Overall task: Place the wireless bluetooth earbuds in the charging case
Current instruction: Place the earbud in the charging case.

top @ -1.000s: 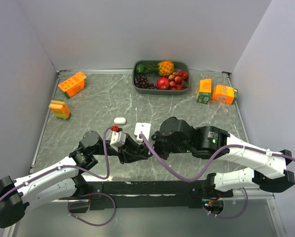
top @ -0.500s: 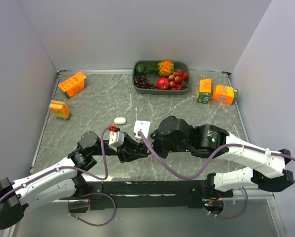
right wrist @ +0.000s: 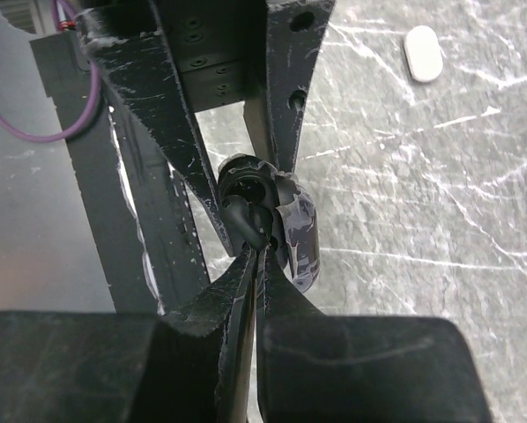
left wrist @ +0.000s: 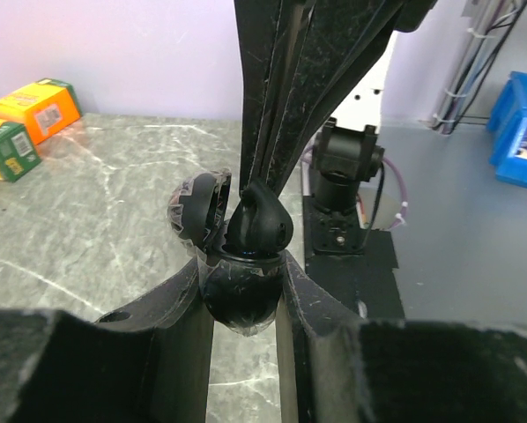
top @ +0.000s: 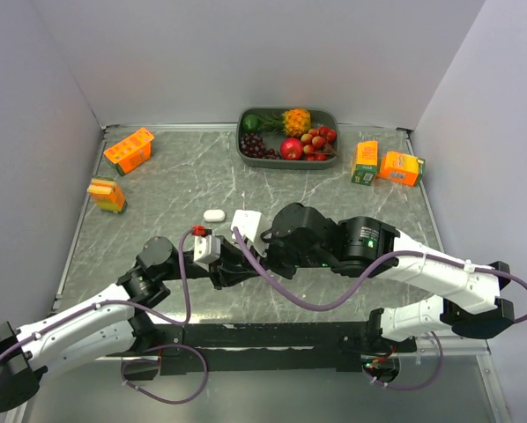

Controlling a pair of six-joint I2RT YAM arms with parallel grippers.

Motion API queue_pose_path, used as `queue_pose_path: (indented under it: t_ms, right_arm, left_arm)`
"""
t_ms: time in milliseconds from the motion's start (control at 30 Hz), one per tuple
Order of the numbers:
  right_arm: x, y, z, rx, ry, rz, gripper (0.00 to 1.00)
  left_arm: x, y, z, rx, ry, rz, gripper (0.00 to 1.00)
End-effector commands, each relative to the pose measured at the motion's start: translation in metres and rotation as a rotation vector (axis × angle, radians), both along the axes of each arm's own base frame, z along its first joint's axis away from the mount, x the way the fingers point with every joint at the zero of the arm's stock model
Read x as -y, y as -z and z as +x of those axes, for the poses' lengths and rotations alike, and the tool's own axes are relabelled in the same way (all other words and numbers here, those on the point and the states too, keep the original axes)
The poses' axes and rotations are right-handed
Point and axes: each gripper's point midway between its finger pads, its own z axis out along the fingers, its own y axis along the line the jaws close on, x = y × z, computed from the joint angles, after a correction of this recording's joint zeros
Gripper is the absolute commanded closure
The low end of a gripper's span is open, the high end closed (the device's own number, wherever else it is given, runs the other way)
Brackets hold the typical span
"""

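Item: black earbud [left wrist: 259, 225], teardrop-shaped and glossy. Its long axis runs in line with the right gripper [right wrist: 259, 256]. The broad end is set into the mouth of the black charging case [left wrist: 239, 300], and the narrow end points away from the case, up between the right jaws. The right jaws are almost pressed together and pinch that narrow end. The earbud's lower end is inside the case opening, so how deep it sits cannot be told. The case is open, with its lid [left wrist: 197, 211] swung back to one side. The left gripper [left wrist: 243, 269] clamps the rounded case body, one jaw on each flank. Place: held above the counter [top: 158, 185] at its near middle, where the two grippers meet tip to tip. In the overhead view the grippers and a purple cable [top: 272, 280] cover the earbud and the black case. Also on the counter: a white charging case [top: 214, 214], closed, lying just beyond the grippers. At the far edge is a fruit tray [top: 330, 155]. Two orange cartons [top: 128, 150] are far left and two more cartons [top: 401, 167] far right.
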Motion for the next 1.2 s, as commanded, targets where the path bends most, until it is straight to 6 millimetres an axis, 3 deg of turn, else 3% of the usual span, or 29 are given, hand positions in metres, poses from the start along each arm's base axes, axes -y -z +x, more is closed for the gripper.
queue_pose_path:
  t_ms: [0,433,1033,1167]
  right_arm:
    - [-0.003,-0.006,-0.005,-0.03,0.007,-0.001,1.0]
    - [-0.005,-0.007,0.001,-0.035,0.052,-0.013,1.0]
    - [-0.005,-0.009,0.006,-0.028,0.079,-0.04,1.0]
    - [-0.004,-0.011,0.008,-0.02,0.09,-0.034,0.95]
  left_arm:
    - [-0.004,-0.026,0.011,0.089,-0.08,-0.071,0.99]
    - [-0.008,-0.025,0.021,0.107,-0.148,-0.068,0.99]
    - [-0.002,-0.015,0.015,0.12,-0.133,-0.022,0.99]
    - [0.0,-0.014,0.013,0.118,-0.125,-0.02,0.99]
